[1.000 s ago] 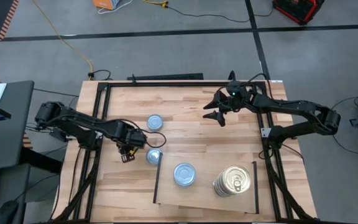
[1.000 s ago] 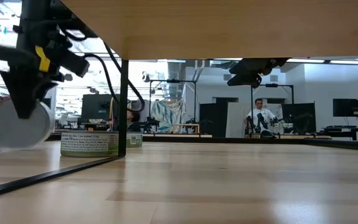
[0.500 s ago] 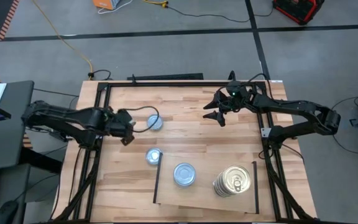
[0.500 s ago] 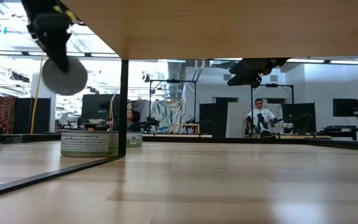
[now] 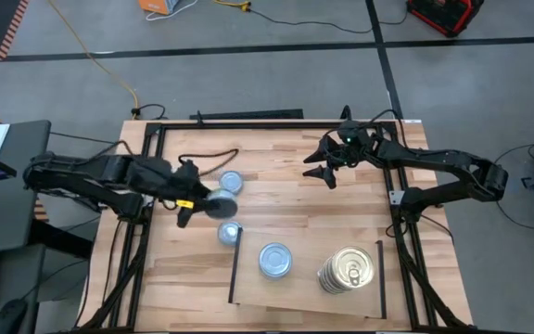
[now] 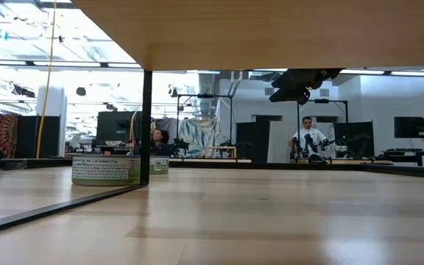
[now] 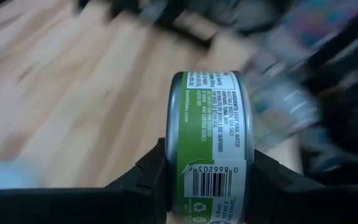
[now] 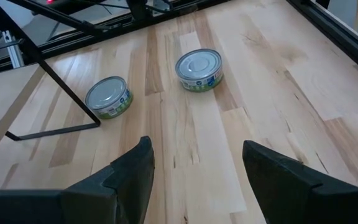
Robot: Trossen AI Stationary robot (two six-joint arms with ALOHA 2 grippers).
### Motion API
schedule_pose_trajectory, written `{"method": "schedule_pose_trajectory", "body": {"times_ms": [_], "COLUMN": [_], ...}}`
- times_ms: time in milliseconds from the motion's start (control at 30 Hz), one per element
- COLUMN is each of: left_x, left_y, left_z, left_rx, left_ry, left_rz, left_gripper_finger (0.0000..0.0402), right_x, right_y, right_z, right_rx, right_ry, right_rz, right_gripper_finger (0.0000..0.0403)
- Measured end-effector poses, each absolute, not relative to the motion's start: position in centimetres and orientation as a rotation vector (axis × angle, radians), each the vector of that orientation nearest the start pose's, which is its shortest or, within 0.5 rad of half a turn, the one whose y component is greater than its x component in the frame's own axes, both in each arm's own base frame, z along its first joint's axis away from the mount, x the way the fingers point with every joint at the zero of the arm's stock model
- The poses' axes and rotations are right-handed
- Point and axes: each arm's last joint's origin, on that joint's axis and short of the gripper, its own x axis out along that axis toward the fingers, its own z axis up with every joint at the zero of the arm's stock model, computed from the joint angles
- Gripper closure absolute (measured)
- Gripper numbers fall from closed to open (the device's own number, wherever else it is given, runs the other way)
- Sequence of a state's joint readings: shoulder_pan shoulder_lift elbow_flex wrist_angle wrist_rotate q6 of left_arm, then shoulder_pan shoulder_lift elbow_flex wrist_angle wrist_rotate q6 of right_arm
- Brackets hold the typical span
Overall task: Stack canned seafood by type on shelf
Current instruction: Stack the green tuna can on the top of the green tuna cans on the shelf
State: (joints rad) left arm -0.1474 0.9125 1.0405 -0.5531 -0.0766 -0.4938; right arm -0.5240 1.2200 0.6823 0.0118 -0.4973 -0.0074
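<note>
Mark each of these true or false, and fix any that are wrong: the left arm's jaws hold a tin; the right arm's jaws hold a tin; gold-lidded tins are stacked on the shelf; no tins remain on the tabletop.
1. The left gripper holds a tin. True: its jaws clamp a green-labelled tin by its flat faces.
2. The right gripper holds a tin. False: its jaws are open and empty, raised over the far side of the tabletop.
3. Gold-lidded tins are stacked on the shelf. True: a gold-lidded stack stands at its right end.
4. No tins remain on the tabletop. False: one silver-lidded tin lies there, and another sits at the shelf's left strip.
</note>
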Motion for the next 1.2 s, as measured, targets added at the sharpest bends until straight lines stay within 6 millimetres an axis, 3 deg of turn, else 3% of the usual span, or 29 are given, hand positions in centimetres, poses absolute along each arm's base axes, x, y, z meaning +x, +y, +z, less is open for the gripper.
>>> {"method": "schedule_pose_trajectory", "body": {"times_ms": [233, 467, 767, 1033, 1200], "left_x": [20.7, 23.7, 26.5, 29.5, 31.7], "left_y": [-2.4, -2.6, -2.8, -3.2, -3.7], "left_z": [38.2, 36.9, 36.4, 34.7, 35.4], "left_rx": [-0.558, -0.688, -0.802, -0.885, -0.897], "left_ry": [0.179, 0.277, 0.262, 0.338, 0.387], "left_rz": [-0.032, -0.235, -0.396, -0.463, -0.557], "left_gripper_finger": [0.0274, 0.0270, 0.0268, 0.0268, 0.0267], "right_x": [22.5, 22.5, 22.1, 22.1, 22.1], "right_y": [-11.4, -11.4, -12.2, -12.2, -12.1], "right_z": [23.3, 23.2, 23.2, 23.2, 23.2], "right_rx": [0.235, 0.237, 0.233, 0.230, 0.233], "right_ry": [0.432, 0.445, 0.440, 0.439, 0.444], "right_rz": [-0.024, -0.025, -0.054, -0.053, -0.052], "right_gripper_finger": [0.0133, 0.0133, 0.0133, 0.0133, 0.0133]}}
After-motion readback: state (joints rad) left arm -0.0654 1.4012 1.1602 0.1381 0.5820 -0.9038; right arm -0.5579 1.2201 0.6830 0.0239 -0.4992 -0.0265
